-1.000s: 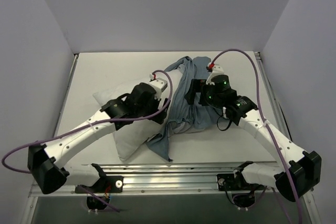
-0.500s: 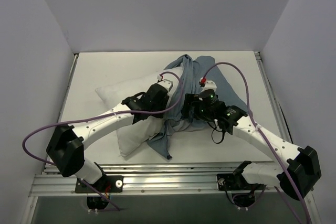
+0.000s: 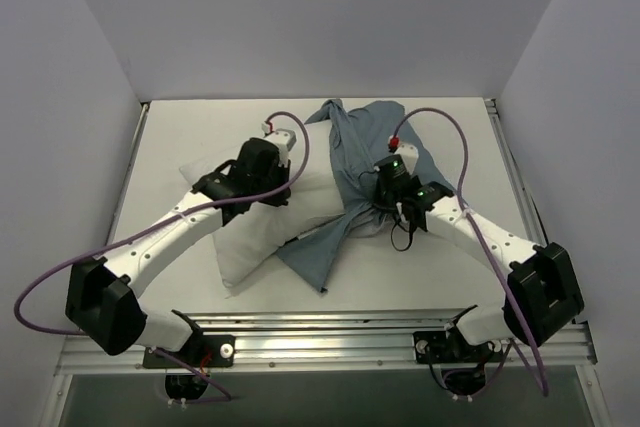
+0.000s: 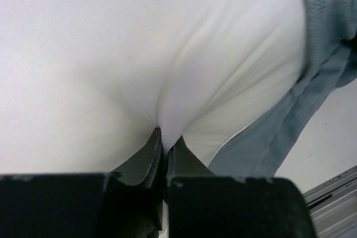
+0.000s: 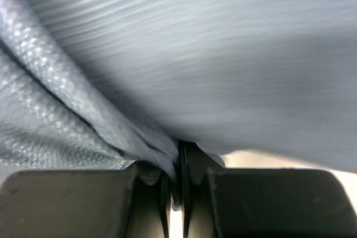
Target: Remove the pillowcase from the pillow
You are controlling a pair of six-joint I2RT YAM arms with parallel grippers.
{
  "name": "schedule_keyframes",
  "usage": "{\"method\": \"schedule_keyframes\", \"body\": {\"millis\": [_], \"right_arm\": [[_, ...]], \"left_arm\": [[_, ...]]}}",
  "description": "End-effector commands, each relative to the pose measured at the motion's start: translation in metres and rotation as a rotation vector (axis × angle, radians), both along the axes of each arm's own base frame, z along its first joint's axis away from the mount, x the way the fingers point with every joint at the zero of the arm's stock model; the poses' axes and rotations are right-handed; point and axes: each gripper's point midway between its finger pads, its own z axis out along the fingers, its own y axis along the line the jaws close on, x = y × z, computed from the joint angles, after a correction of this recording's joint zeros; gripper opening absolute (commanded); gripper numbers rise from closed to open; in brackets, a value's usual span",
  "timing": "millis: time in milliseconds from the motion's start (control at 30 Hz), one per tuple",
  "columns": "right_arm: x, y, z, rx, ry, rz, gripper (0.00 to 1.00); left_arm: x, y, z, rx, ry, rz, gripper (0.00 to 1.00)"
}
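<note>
The white pillow lies left of centre on the table, its right end still tucked inside the dusty blue pillowcase. My left gripper is shut on a pinched fold of the pillow, and the pillowcase edge shows at the right of the left wrist view. My right gripper is shut on a bunched fold of the pillowcase, which fills the right wrist view. A blue tail of the cover trails toward the front.
Grey walls close in the white table on the left, back and right. A metal rail runs along the near edge by the arm bases. Purple cables loop above both wrists.
Both grippers have gone from open to shut. The left one has drawn the pillow leftward, the right one has gathered the pillowcase toward the right, and more white pillow shows.
</note>
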Motion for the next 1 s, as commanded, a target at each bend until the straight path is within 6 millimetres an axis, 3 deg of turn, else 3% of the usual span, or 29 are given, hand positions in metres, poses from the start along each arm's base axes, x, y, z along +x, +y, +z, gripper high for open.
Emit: {"method": "schedule_keyframes", "body": {"millis": [0,33,67,100,133,167,333,500,567,700,833,933,967], "right_arm": [[0.037,-0.097,0.032,-0.181,-0.063,-0.285,0.0],[0.044,-0.111,0.042,-0.177,-0.078,-0.326,0.0],[0.059,-0.136,0.062,-0.159,-0.113,-0.407,0.0],[0.065,-0.149,0.069,-0.153,-0.122,-0.443,0.0],[0.071,-0.161,0.076,-0.142,-0.137,-0.477,0.0],[0.08,-0.182,0.09,-0.114,-0.162,-0.535,0.0],[0.11,-0.218,0.111,-0.072,-0.2,-0.608,0.0],[0.129,-0.245,0.118,-0.067,-0.214,-0.638,0.0],[0.129,-0.26,0.114,-0.065,-0.203,-0.672,0.0],[0.126,-0.287,0.106,-0.055,-0.191,-0.724,0.0],[0.129,-0.291,0.105,-0.051,-0.188,-0.719,0.0],[0.13,-0.294,0.109,-0.07,-0.192,-0.719,0.0],[0.13,-0.299,0.113,-0.079,-0.196,-0.73,0.0]], "left_arm": [[0.01,0.076,0.041,0.067,-0.044,0.139,0.02],[0.021,0.098,0.067,0.034,-0.093,0.199,0.02],[0.024,0.107,0.078,0.014,-0.107,0.214,0.02],[0.024,0.11,0.089,-0.028,-0.111,0.207,0.02],[0.029,0.128,0.103,-0.053,-0.138,0.252,0.02],[0.031,0.132,0.12,-0.08,-0.17,0.264,0.02],[0.014,0.136,0.158,-0.166,-0.22,0.217,0.02],[-0.021,0.123,0.172,-0.246,-0.237,0.091,0.02],[-0.035,0.135,0.174,-0.222,-0.261,0.121,0.02],[-0.04,0.167,0.154,-0.106,-0.244,0.258,0.02],[-0.04,0.167,0.141,-0.122,-0.224,0.273,0.02],[-0.035,0.168,0.156,-0.161,-0.277,0.288,0.02],[-0.033,0.167,0.17,-0.176,-0.314,0.285,0.02]]}}
